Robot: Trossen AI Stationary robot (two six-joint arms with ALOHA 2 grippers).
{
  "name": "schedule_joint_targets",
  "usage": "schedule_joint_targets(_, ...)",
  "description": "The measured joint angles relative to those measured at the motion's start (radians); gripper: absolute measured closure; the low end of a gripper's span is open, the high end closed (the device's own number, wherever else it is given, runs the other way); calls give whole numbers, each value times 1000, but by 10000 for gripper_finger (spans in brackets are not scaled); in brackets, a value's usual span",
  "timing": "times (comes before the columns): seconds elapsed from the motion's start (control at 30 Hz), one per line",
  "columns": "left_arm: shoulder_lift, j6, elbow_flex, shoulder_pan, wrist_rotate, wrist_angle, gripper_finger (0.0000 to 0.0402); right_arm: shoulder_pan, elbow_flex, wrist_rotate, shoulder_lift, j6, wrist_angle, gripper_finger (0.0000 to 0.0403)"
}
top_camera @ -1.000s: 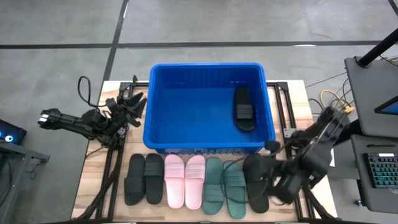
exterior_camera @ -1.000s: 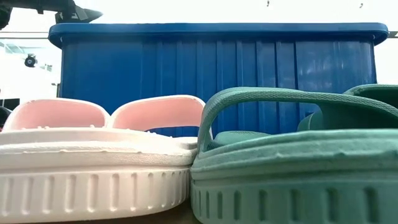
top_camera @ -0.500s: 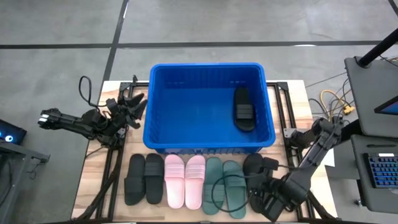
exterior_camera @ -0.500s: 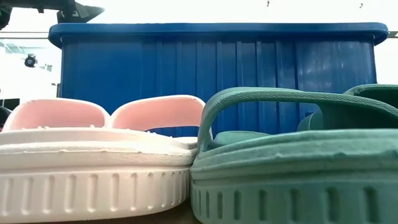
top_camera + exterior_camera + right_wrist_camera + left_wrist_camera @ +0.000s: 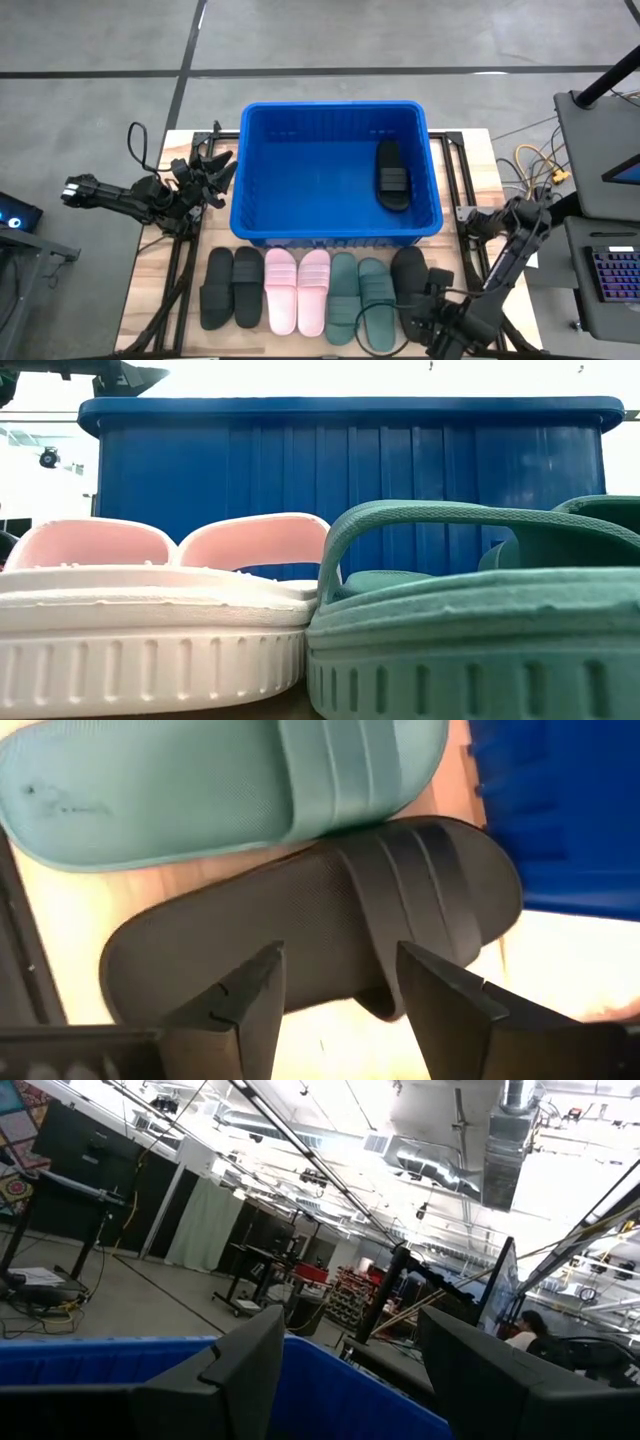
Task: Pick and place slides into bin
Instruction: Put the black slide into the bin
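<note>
The blue bin (image 5: 258, 180) stands mid-table with one black slide (image 5: 392, 175) lying inside at its right. In front of it lie a black pair (image 5: 232, 287), a pink pair (image 5: 297, 290), a green pair (image 5: 360, 298) and a single black slide (image 5: 408, 280), all flat on their soles. My right gripper (image 5: 335, 995) is open near the table's front right (image 5: 440, 322), its fingers standing over the single black slide's (image 5: 300, 935) outer edge beside the strap. My left gripper (image 5: 213, 168) is open and empty left of the bin, above its rim (image 5: 90, 1350).
The pink slides (image 5: 150, 610) and green slides (image 5: 470, 620) lie close side by side in front of the bin's wall (image 5: 350, 470). A green slide (image 5: 220, 780) lies right beside the single black one. A desk with a keyboard (image 5: 612, 275) stands off the table's right.
My right gripper has gone toward the table's near edge, down from over the single black slide's far part to beside its middle, and turned toward it. The slides have stayed where they were.
</note>
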Motion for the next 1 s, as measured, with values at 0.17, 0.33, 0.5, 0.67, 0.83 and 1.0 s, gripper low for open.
schedule_joint_targets(0.17,0,0,0,0,0,0,185,-2,-39,4,39,-14,-3,220)
schedule_joint_targets(0.33,0,0,0,0,0,0,185,-1,-55,-1,78,-89,6,220)
schedule_joint_targets(0.5,-2,0,0,0,0,1,185,-1,-63,24,107,-104,8,220)
schedule_joint_targets(0.67,-2,0,0,0,0,1,185,-2,-73,21,156,-165,22,220)
schedule_joint_targets(0.83,-2,0,0,0,0,2,185,-3,-71,23,198,-160,13,220)
schedule_joint_targets(1.0,-10,0,0,0,0,2,185,-4,-60,30,205,-62,-47,223)
